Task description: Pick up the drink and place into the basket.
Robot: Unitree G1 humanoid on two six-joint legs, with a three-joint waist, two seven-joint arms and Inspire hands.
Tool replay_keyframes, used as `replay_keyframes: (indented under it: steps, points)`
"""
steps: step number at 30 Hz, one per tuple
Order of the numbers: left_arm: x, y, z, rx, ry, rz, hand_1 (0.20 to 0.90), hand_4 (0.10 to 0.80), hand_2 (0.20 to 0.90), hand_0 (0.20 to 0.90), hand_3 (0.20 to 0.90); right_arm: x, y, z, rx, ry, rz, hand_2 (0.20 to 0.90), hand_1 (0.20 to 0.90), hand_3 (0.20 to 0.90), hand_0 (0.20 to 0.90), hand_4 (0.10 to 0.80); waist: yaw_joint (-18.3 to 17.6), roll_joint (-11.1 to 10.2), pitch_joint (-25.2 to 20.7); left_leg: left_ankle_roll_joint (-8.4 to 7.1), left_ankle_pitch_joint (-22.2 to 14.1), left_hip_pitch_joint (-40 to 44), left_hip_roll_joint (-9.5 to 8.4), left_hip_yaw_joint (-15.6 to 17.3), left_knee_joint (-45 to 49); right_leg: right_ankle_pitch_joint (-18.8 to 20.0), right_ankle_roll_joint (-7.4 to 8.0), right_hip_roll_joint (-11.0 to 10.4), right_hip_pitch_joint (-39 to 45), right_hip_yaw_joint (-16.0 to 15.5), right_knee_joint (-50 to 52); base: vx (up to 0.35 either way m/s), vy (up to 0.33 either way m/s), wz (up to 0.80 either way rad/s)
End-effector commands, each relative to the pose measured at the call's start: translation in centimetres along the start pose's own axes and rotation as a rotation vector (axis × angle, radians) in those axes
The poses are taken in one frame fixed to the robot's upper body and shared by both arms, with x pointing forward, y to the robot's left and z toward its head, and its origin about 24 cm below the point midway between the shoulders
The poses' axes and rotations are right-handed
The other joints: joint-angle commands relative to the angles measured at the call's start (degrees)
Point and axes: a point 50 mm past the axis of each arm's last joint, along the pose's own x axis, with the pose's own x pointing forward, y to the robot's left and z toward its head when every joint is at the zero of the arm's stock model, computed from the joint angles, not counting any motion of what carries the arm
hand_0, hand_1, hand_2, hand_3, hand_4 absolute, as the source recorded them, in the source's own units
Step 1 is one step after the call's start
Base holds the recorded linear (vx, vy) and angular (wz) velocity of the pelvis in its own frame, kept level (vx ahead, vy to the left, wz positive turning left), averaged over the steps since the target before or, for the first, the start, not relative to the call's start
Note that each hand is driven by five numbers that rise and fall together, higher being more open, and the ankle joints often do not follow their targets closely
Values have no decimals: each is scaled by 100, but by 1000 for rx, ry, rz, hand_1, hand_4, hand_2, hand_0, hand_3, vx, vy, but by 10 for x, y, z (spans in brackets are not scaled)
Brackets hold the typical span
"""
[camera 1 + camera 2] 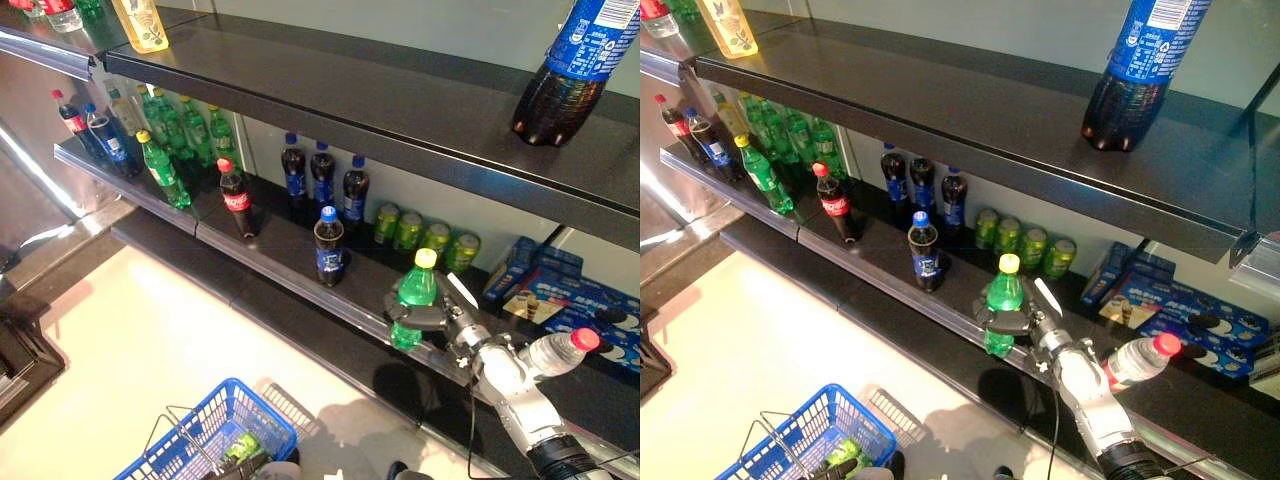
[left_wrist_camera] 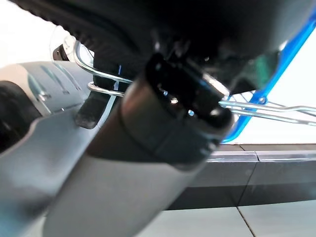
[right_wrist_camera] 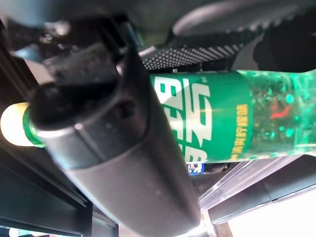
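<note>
I am seeing my right robot hand [image 1: 425, 317] wrapping its dark fingers round the middle of a green soda bottle [image 1: 415, 300] with a yellow cap, which is held upright, lifted off the lower shelf [image 1: 280, 255] at its front edge; in the right wrist view the thumb [image 3: 113, 148] is lying across the bottle's green label and the fingers are curling round its far side, so the hand is gripping the bottle. Just beside my right wrist a clear bottle with a red cap [image 1: 560, 350] is standing upright on the same shelf. Further along the shelf to my left a dark cola bottle with a blue cap [image 1: 329, 248] is standing alone near the edge, then a red-capped cola bottle [image 1: 237, 200], and behind them three dark blue-capped bottles [image 1: 322, 180] and a row of green cans [image 1: 425, 238] are lining the back. On the upper shelf [image 1: 400, 105] a large dark bottle with a blue label [image 1: 575, 65] is standing. Down on the floor the blue basket [image 1: 175, 455] is sitting well apart from the green bottle, with something green already inside it. My left robot hand [image 2: 163, 64] is showing against the basket's wire handle [image 2: 106, 81] in the left wrist view, but I cannot tell whether its fingers are closed round it
</note>
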Motion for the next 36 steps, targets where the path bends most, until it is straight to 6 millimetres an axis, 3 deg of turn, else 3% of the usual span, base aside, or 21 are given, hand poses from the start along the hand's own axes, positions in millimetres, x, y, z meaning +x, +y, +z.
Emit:
replay_keyframes:
  steps: [1, 11, 16, 28, 36]
  points:
    - [31, -74, 25, 46, -99, -342, 300, 100, 300, 300, 200, 5, -7, 95, -27, -525, 8, 300, 300, 200, 300, 100, -57, -209, -498, -174, -91, 150, 109, 565, 43, 233, 64, 6, 116, 101, -285, -73, -7, -9]
    - [33, -86, 39, 19, -186, -391, 300, 100, 300, 300, 200, 7, 1, 97, -13, -531, 38, 300, 300, 200, 300, 100, -12, -226, -647, -126, -186, 223, 94, 618, -64, 205, 56, 3, 135, -10, -326, -30, 5, -2]
    - [30, -105, 56, -4, -276, -510, 300, 100, 300, 300, 200, 7, 4, 98, -7, -539, 44, 300, 300, 200, 300, 100, 101, -222, -666, -99, -229, 221, 62, 547, -68, 204, 71, -35, 169, -108, -328, -2, 4, 1]
    - [1, -179, 95, 43, -460, -933, 300, 100, 300, 300, 200, 12, 20, 114, 10, -603, 95, 300, 300, 200, 300, 100, 528, -214, -604, -32, -254, 194, -41, 241, -68, 189, 71, -134, 313, -464, -305, -10, 19, 14]
    - [-27, -218, 111, 73, -537, -1098, 300, 100, 300, 300, 200, 11, 38, 115, 15, -614, 161, 300, 300, 200, 300, 100, 738, -214, -623, -4, -235, 141, -95, 27, -68, 158, 63, -135, 372, -615, -312, -6, 13, 19]
